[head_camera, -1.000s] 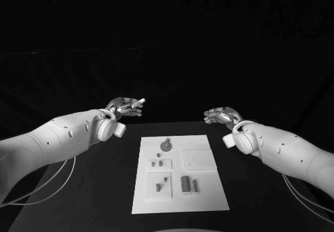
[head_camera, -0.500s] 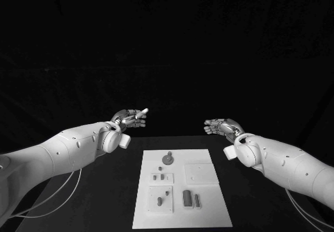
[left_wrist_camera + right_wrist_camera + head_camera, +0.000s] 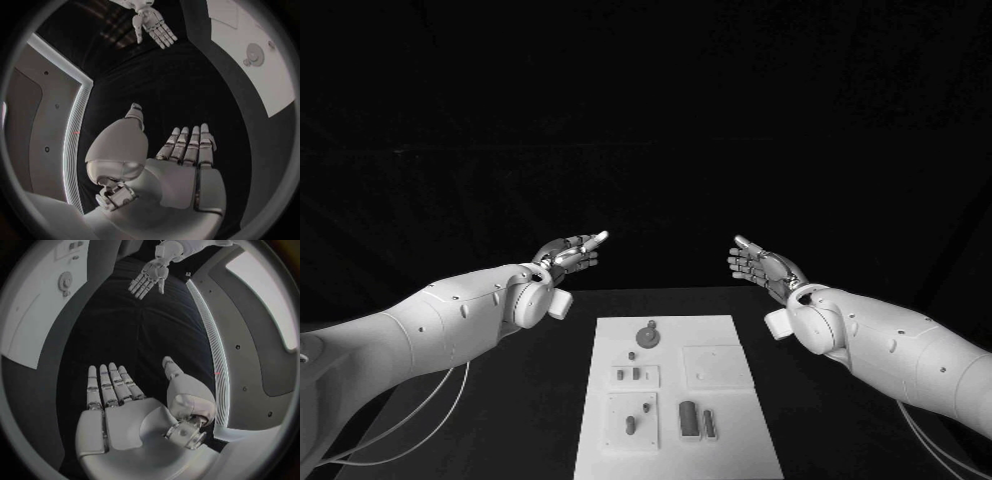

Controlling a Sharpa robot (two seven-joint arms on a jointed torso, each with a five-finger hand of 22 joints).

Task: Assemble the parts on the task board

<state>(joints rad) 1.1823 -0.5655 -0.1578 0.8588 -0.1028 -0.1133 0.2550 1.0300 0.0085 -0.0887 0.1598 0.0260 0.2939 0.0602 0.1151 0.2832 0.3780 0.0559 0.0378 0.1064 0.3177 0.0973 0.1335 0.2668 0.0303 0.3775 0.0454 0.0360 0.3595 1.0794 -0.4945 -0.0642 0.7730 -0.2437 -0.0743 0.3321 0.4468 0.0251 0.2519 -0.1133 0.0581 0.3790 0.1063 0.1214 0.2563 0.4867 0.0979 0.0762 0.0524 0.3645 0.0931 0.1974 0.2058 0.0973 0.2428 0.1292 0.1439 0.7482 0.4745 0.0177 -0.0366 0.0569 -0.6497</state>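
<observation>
My left hand (image 3: 574, 252) hangs in the air with its fingers stretched out and apart, palm bare, nothing in it; the left wrist view shows the same flat, spread hand (image 3: 181, 165) with my right hand and part of the white board past it. My right hand (image 3: 762, 266) mirrors it, fingers long and parted, palm turned inward and holding nothing, and the right wrist view confirms the bare palm (image 3: 119, 410). Both hands float beyond the far edge of the board (image 3: 728, 335), one off each far corner, and well above it, so everything I have to work on lies back toward my body and below my palms. The board is a long white plate whose long axis runs straight away from me, midway between my two arms. On it, nearest its far edge, sits a round part (image 3: 648, 334), with a tiny piece (image 3: 633, 355) just nearer me; then a pair of short parts (image 3: 630, 374) on the board's left half beside a bare square recess (image 3: 717, 365) on its right half; then, toward the board's near edge, small pieces (image 3: 638, 416) on a left panel and two upright bars (image 3: 695, 420) just right of them. My left hand is closer to the board's left column, my right to the recess and bars. Whether these parts already stand where they belong I cannot tell, so this fits arms raised either ahead of assembly or once it is done.
</observation>
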